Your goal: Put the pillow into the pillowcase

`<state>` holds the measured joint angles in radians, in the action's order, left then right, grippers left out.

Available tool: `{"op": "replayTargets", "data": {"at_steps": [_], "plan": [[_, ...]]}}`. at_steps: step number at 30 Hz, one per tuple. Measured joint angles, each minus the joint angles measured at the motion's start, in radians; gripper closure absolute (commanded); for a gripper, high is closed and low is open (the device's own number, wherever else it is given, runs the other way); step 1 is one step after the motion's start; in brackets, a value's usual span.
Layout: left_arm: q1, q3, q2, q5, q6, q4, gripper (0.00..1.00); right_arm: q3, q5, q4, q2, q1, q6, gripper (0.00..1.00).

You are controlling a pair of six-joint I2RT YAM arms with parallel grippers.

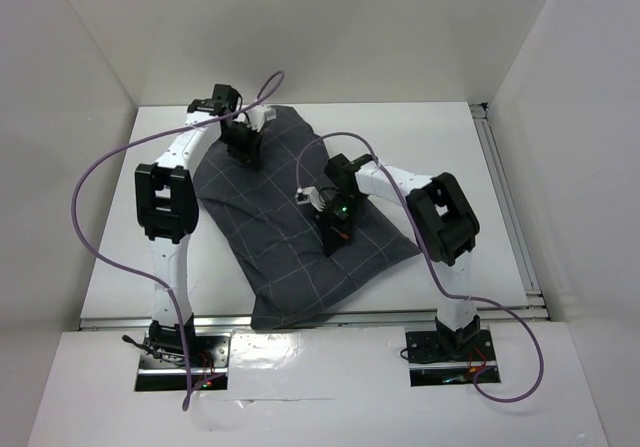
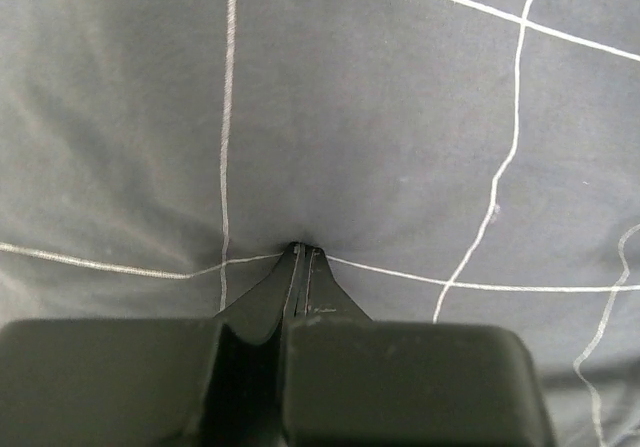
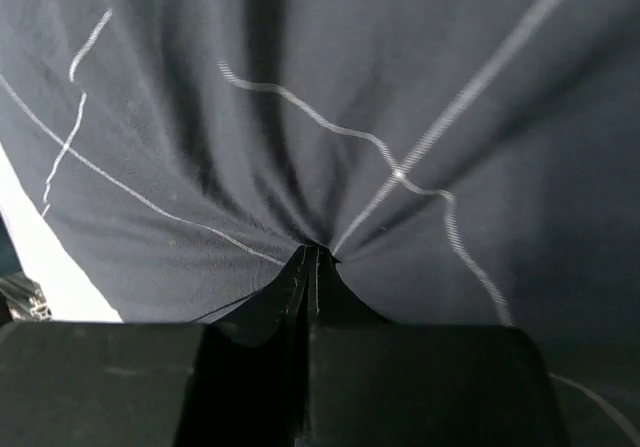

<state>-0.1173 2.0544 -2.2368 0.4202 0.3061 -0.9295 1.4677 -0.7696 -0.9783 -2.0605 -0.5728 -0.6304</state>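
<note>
The dark charcoal pillowcase point(image 1: 280, 252) with its thin light grid lies plump on the white table, slanting from the far middle to the near edge. The pillow is hidden; no cream-yellow shows. My left gripper point(image 1: 244, 153) is at the far end of the pillowcase, its jaws shut with the tips pinching a dimple of the cloth point(image 2: 300, 249). My right gripper point(image 1: 336, 239) is over the middle right of the pillowcase, jaws shut on a gathered fold, with wrinkles fanning out from the tips point(image 3: 315, 250). The grid cloth fills both wrist views point(image 2: 380, 117) point(image 3: 300, 87).
The white table point(image 1: 450, 157) is boxed in by white walls at the left, back and right. A metal rail point(image 1: 505, 197) runs along its right edge. Purple cables point(image 1: 95, 182) loop beside each arm. A strip of white table shows in the right wrist view point(image 3: 50, 267).
</note>
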Motion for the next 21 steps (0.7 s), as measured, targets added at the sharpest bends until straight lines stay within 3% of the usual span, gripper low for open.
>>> {"op": "replayTargets", "data": {"at_steps": [6,12,21], "plan": [[-0.005,-0.098,0.023,-0.003,0.001,0.083,1.00,0.048,0.060,-0.026,-0.034,0.069,0.056,1.00],[-0.005,-0.310,0.129,0.006,0.000,0.211,1.00,0.152,0.198,-0.072,-0.063,0.188,0.066,1.00],[-0.004,-0.438,0.216,0.055,-0.028,0.211,1.00,0.306,0.408,-0.043,-0.121,0.256,0.094,1.00]]}}
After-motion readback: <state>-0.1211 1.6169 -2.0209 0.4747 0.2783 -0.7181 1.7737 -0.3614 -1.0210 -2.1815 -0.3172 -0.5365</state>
